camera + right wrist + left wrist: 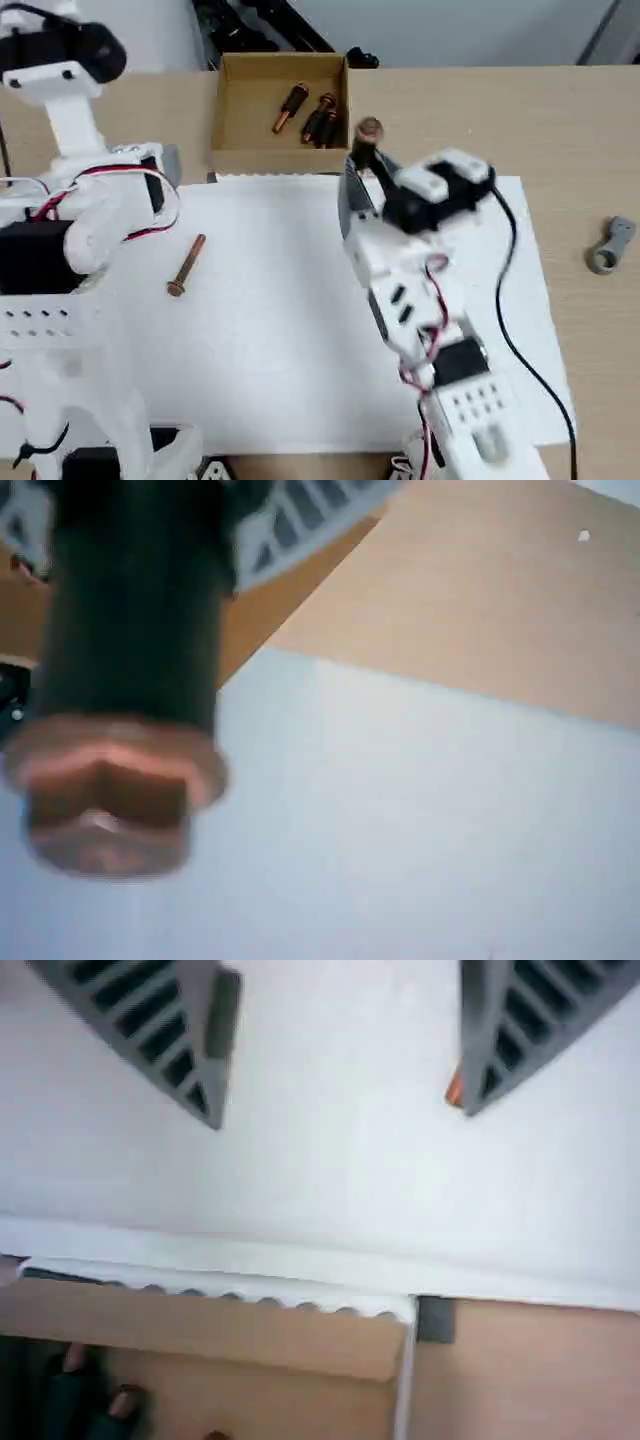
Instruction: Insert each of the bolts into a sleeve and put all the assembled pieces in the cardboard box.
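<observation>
My right gripper (362, 162) is shut on an assembled piece, a black sleeve (130, 600) with a copper bolt head (110, 800) at its end. It hangs just off the near right corner of the cardboard box (232, 108), bolt head (369, 128) uppermost. Three assembled pieces (312, 115) lie inside the box. A loose copper bolt (187, 264) lies on the white mat (280, 330), left of centre. My left gripper (340, 1060) stands open over the mat with nothing between its fingers (190, 1040), close to the box's near wall (200, 1330).
A grey plastic part (610, 245) lies on the bare wooden table (560, 120) at the far right. The left arm's white body (90, 220) takes up the mat's left side. Dark clutter sits behind the box.
</observation>
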